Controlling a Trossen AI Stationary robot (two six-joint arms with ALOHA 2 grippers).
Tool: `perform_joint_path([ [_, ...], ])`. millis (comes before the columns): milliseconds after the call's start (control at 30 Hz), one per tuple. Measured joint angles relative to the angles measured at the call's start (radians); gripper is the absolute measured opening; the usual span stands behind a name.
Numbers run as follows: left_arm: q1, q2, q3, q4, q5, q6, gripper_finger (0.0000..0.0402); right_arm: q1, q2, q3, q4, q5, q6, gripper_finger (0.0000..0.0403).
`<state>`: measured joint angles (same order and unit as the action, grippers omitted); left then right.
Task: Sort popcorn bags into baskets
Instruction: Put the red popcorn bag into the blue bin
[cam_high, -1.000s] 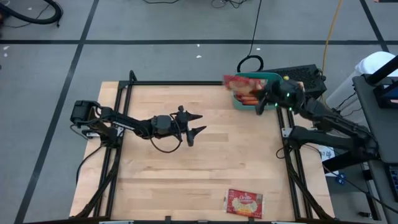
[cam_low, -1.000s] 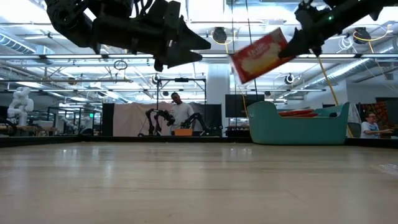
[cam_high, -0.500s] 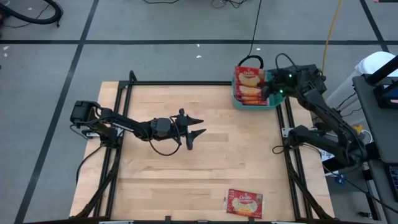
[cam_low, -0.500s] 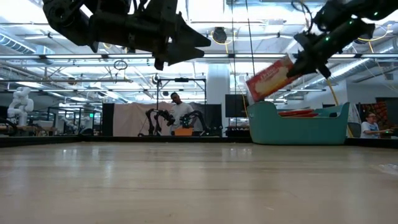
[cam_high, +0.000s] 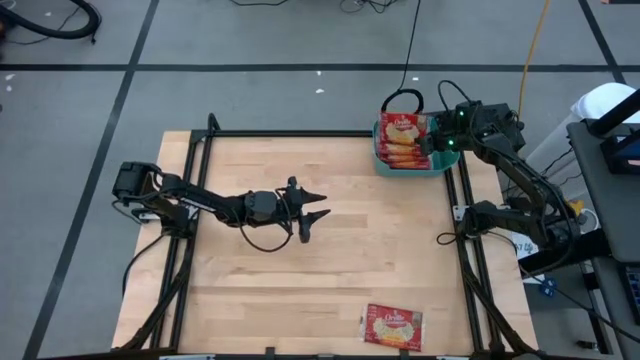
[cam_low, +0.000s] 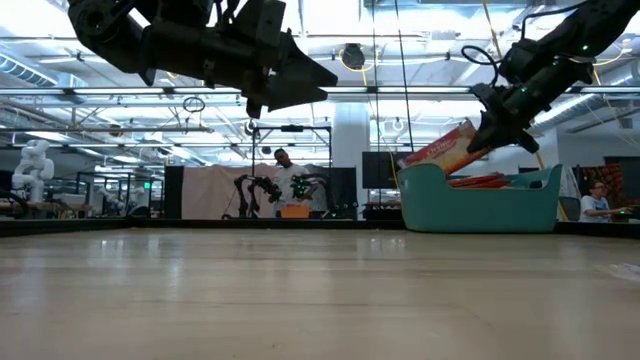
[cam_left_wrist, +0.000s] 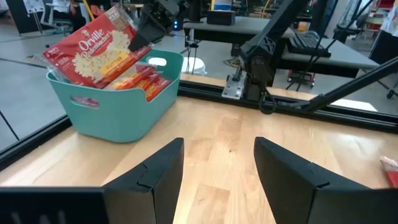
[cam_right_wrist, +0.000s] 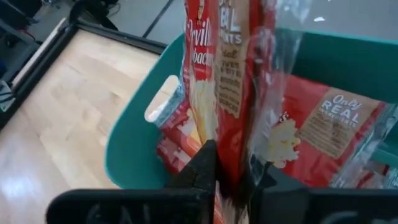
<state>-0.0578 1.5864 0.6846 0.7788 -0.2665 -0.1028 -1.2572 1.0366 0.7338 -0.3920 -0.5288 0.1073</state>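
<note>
The teal basket (cam_high: 380, 163) (cam_low: 480, 205) stands at the table's far right corner with several red popcorn bags (cam_right_wrist: 329, 124) lying inside. My right gripper (cam_high: 432, 140) (cam_low: 487, 135) (cam_right_wrist: 231, 165) hangs over the basket, shut on another popcorn bag (cam_high: 400, 133) (cam_low: 440, 152) (cam_left_wrist: 93, 46) whose yellow picture faces up. One more bag (cam_high: 393, 327) lies flat by the table's near edge. My left gripper (cam_high: 318, 202) (cam_left_wrist: 217, 155) is open, hovering above the middle of the table. My right gripper pinches the popcorn bag by its right-hand end (cam_right_wrist: 229, 146) between the two fingers, coming from the table's right and slanting down. The bag is tilted, sloping down from the fingers to the basket's left rim (cam_low: 408, 165). Whether it touches the rim cannot be told.
A black frame rail (cam_high: 300, 133) runs along the table's edges. Bare wood lies between my left gripper and the basket. My right arm (cam_high: 520, 185) reaches in from beyond the right edge. People and other robots show in the room behind.
My right gripper has carried the bag toward the table's right and far edge and down, from higher up to low over the basket. The bag has tipped from steeply slanted to flatter, its free end now at the basket's left rim.
</note>
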Motion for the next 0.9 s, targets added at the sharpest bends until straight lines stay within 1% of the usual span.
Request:
perform_joint_path([
  [133,-0.004,0.0,0.0,0.0,0.0,0.002,0.0196,0.0,0.007,0.0,0.01,0.02,-0.014,0.0037],
  [200,-0.003,0.0,0.0,0.0,0.0,0.002,0.0199,0.0,0.007,0.0,0.014,0.074,-0.022,0.0052],
  [233,-0.004,0.0,0.0,0.001,0.0,0.003,0.02,0.0,0.007,0.0,0.014,0.099,-0.028,0.006],
  [333,-0.003,0.0,0.0,0.001,0.0,0.002,0.0204,0.0,0.01,0.0,0.014,0.124,-0.05,0.0087],
  [500,-0.004,0.0,0.0,0.002,0.0,0.002,0.0196,0.02,0.01,0.0,0.014,0.17,-0.068,0.0137],
  [700,-0.004,0.0,0.0,0.004,0.0,0.002,0.0192,0.066,0.019,-0.001,0.059,0.299,-0.109,0.0192],
  [800,-0.004,0.0,0.0,0.005,0.0,0.002,0.0199,0.091,0.018,-0.001,0.103,0.373,-0.125,0.0208],
  [900,-0.004,0.0,0.0,0.005,0.0,0.002,0.0207,0.111,0.018,-0.001,0.129,0.439,-0.151,0.0217],
])
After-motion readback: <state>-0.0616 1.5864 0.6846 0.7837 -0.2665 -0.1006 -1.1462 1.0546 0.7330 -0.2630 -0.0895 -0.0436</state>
